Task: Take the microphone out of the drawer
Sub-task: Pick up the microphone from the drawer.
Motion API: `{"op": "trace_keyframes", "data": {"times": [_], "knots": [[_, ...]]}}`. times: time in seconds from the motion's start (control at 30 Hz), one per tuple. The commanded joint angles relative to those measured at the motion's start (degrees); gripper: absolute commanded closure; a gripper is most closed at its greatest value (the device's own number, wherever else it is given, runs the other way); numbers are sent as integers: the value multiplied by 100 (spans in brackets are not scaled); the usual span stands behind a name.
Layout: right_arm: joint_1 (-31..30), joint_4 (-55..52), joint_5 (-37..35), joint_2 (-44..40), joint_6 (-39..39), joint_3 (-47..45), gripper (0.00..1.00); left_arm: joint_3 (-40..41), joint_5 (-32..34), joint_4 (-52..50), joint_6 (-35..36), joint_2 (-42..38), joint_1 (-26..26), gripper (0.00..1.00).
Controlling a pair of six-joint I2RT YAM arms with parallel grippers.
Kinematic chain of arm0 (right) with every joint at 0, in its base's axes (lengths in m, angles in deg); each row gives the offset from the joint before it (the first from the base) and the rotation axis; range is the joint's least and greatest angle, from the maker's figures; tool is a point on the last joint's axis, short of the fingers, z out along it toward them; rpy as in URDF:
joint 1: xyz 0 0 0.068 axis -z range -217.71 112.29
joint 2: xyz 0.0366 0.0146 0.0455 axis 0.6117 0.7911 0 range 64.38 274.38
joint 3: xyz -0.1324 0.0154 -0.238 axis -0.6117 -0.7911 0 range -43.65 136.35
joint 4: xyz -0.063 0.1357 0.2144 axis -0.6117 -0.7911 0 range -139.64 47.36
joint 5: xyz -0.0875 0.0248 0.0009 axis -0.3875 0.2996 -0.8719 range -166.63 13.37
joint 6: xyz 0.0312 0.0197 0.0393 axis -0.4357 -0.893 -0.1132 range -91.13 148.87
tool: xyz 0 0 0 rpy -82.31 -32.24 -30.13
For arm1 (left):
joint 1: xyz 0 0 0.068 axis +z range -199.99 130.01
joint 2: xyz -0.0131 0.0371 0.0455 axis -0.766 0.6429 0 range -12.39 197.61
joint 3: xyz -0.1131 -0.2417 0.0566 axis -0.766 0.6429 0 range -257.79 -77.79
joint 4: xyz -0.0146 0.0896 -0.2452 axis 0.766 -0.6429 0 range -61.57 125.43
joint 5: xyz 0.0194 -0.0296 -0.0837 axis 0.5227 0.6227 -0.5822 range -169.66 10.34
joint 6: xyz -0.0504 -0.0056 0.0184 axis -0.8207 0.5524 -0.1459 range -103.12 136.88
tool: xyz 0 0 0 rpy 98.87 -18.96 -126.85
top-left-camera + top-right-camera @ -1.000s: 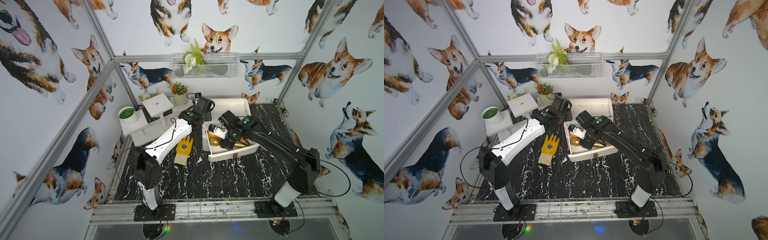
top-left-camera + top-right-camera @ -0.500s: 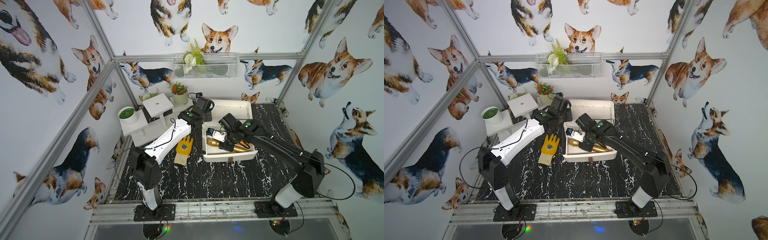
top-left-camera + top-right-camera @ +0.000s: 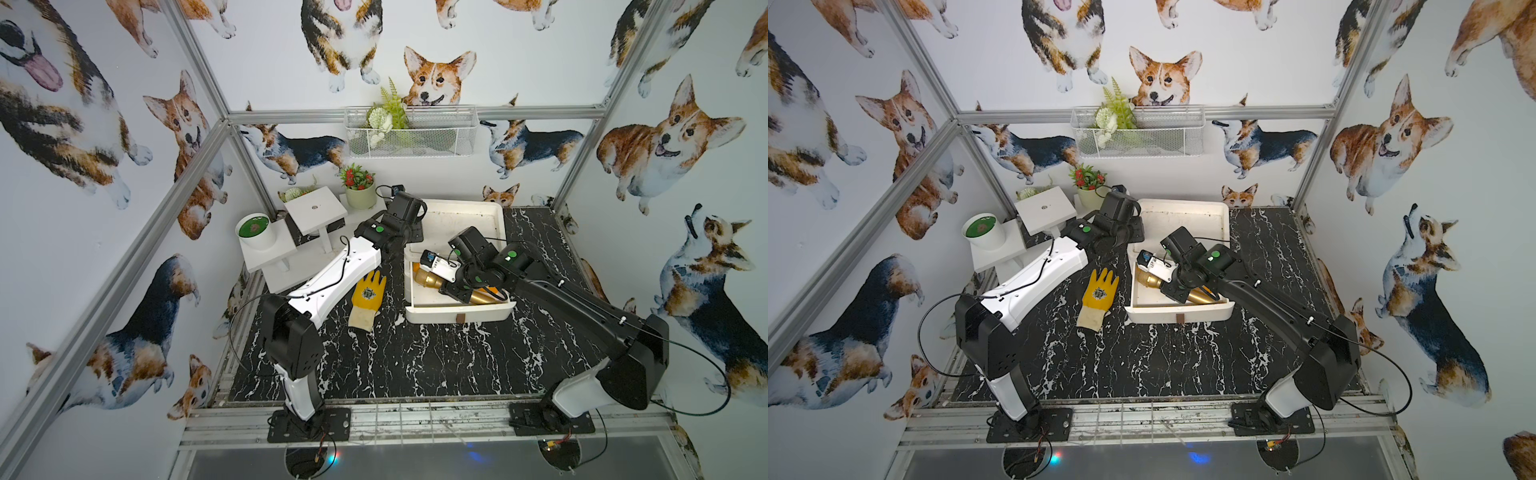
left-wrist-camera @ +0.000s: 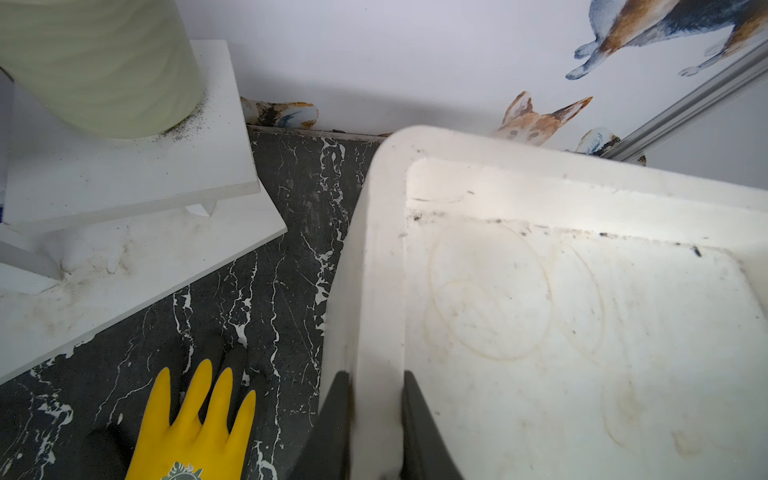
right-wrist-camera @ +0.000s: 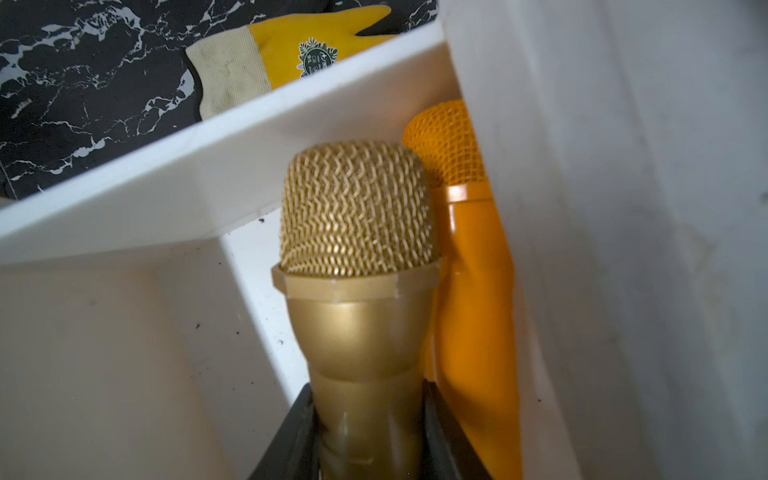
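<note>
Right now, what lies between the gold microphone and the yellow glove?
The drawer's white side wall stands between gold microphone and yellow glove, clearest in the right wrist view; a top view adds a strip of black tabletop.

Even, bright overhead light; wide-angle edge bending, soft blur in wrist close-ups.

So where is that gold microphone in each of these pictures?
Top view: the gold microphone lies in the open drawer, right of the yellow glove.
Top view: same place, right of the glove.
Left wrist: not in it; left fingers clamp the white cabinet's rim beside the glove.
Right wrist: mid-picture, between the right fingers.
Shared landmark: the glove.
</note>
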Motion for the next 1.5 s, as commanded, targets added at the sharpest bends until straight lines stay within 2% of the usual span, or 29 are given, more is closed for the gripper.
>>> {"op": "trace_keyframes", "data": {"times": [0.0, 0.3, 0.5, 0.73, 1.07, 1.47], "knots": [[59, -184, 325, -244, -487, -146, 100, -12, -253, -363, -499, 17, 45, 100], [271, 436, 797, -776, -847, -385, 100, -4, -288, -335, -551, 33, 72, 100], [479, 1228, 1227, -1151, -1359, -586, 100, 114, -286, -275, -621, -22, 84, 100], [590, 2039, 1266, -1399, -1819, -689, 100, 216, -323, -214, -674, -62, 79, 100], [716, 2419, 619, -1740, -2228, -407, 100, 332, -321, -159, -673, -100, 76, 100], [1027, 1913, -1248, -2057, -2265, 43, 100, 383, -309, -142, -664, -130, 80, 100]]}}
